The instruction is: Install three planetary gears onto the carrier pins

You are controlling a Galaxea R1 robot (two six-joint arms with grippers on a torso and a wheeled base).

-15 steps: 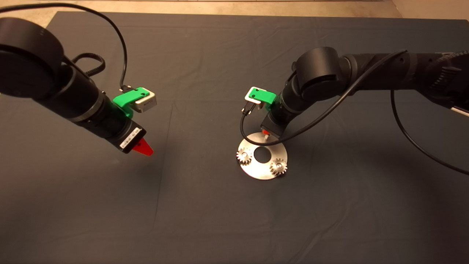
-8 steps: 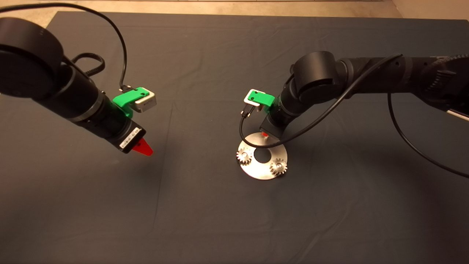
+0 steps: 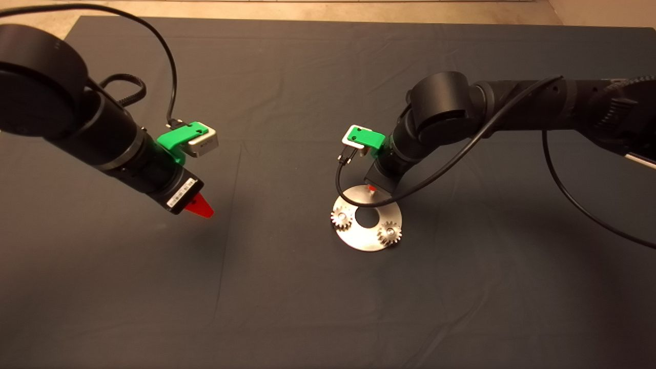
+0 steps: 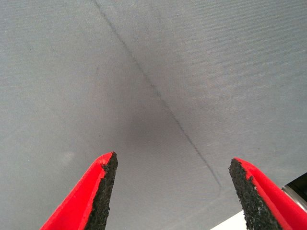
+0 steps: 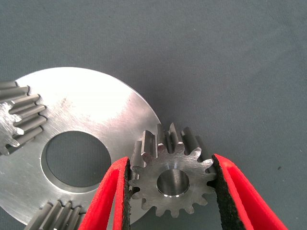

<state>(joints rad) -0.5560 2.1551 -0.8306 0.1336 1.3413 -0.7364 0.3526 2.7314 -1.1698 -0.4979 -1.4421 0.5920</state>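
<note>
Red-fingered right gripper [image 5: 170, 191] clamps a gear [image 5: 171, 178] over the disc [image 5: 91, 120] edge; left gripper [image 4: 175, 191] hovers open.

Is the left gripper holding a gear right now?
No, the left gripper is open over bare mat, with nothing between its fingers.

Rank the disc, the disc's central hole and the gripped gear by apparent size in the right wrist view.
1. Disc, largest, though partly cut off.
2. Gripped gear and central hole: similar; the gear sits nearer the camera between the right gripper fingers, so I won't rank them.
</note>
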